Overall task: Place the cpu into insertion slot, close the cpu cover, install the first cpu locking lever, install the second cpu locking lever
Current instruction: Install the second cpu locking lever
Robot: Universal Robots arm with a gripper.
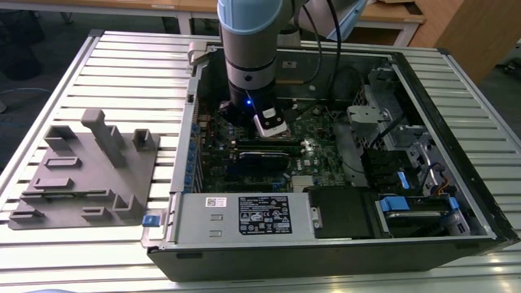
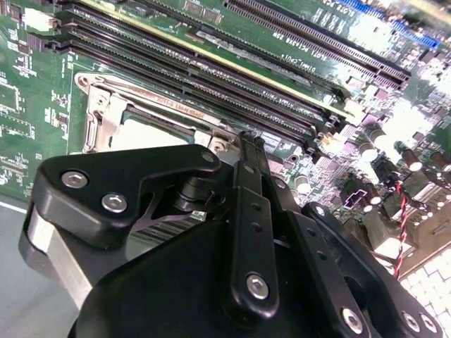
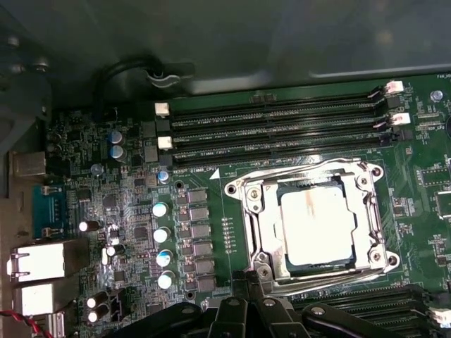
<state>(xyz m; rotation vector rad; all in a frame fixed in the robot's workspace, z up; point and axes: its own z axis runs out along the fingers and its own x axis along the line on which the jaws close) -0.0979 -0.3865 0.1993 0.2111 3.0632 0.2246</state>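
Observation:
The cpu (image 3: 317, 225), a flat square chip with a pale metal top, lies in the insertion slot (image 3: 317, 185), whose dark border shows around it. The silvery cpu cover (image 3: 258, 229) lies flat over the chip and frames it. Thin wire levers run along the far side (image 3: 303, 169) and near side (image 3: 338, 283) of the frame. My gripper (image 3: 252, 279) is shut with its black fingertips together, right at the socket's near corner. In the second wrist view the gripper (image 2: 248, 141) hides part of the cpu cover (image 2: 99, 116). In the exterior view my arm (image 1: 252, 61) reaches down into the open computer case.
Long black memory slots (image 3: 282, 130) run beside the socket, with capacitors (image 3: 162, 232) and rear ports (image 3: 42, 260) on the green board. The case (image 1: 423, 79) walls, drive cage (image 1: 407, 183) and power supply (image 1: 244, 213) surround the board. A grey fixture (image 1: 89, 171) stands on the table at the exterior view's left.

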